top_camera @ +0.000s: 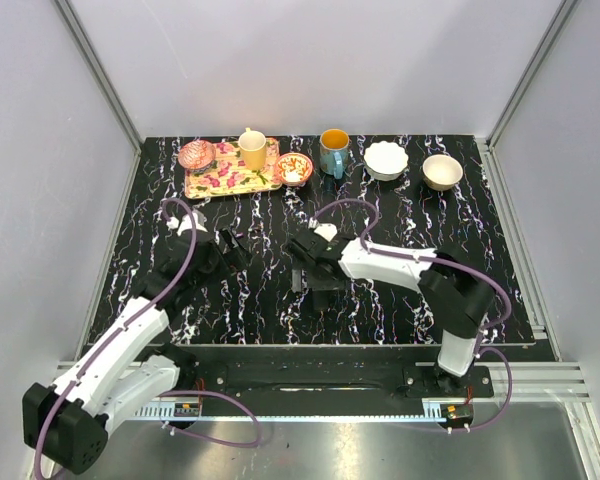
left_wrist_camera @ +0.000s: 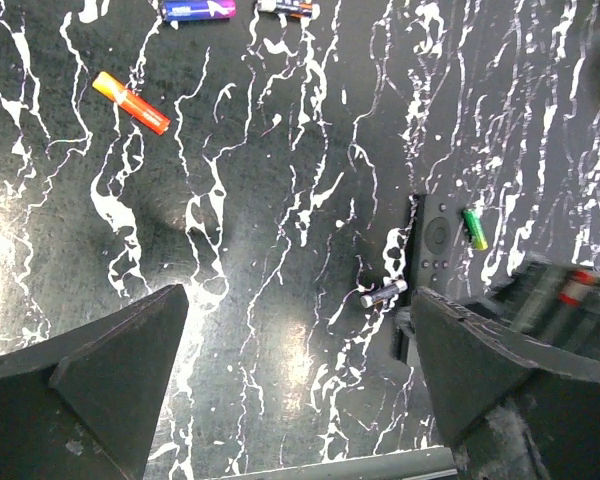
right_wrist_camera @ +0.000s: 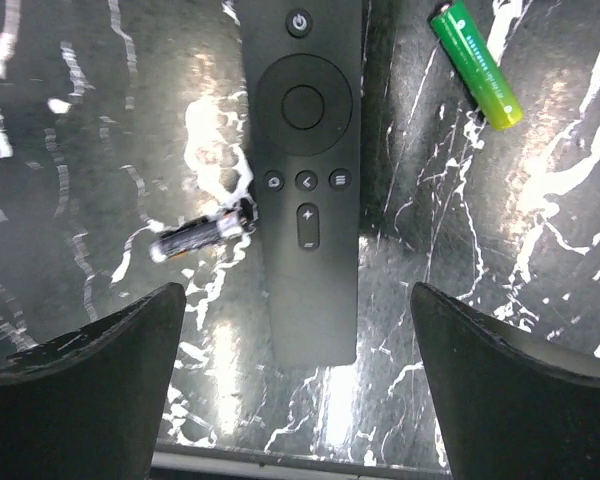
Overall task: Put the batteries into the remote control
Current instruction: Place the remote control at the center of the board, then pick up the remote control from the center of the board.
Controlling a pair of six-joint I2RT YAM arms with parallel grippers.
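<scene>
Black tabletop [top_camera: 460,215] veined with white carries everything I can see. On my left, the left hand [left_wrist_camera: 298,295] hovers with its fingers [left_wrist_camera: 110,380] spread wide, and there is nothing between them but bare surface. In the left wrist view an orange battery [left_wrist_camera: 130,103] lies up and to the left of it. A purple battery [left_wrist_camera: 198,9] sits at the top edge, and both are well apart from the remote.

Moving right, a dark battery [right_wrist_camera: 200,235], blurred in the right wrist view, lies tilted with one end touching the left edge of the remote control [right_wrist_camera: 305,180]. The remote lies flat with its buttons up, near the middle of the tabletop. It is directly beneath the right hand [right_wrist_camera: 298,290], whose fingers [right_wrist_camera: 500,380] stand wide apart on either side of it and grip nothing. Just right of the remote's top end, a green battery [right_wrist_camera: 477,65] lies on the tabletop, close to the remote but not touching it.

Along the far edge, from left to right, I see a floral tray [top_camera: 215,180] with a yellow cup [top_camera: 252,150] on it, then a teal mug [top_camera: 333,152], a white bowl [top_camera: 386,160] and a beige bowl [top_camera: 442,171].
</scene>
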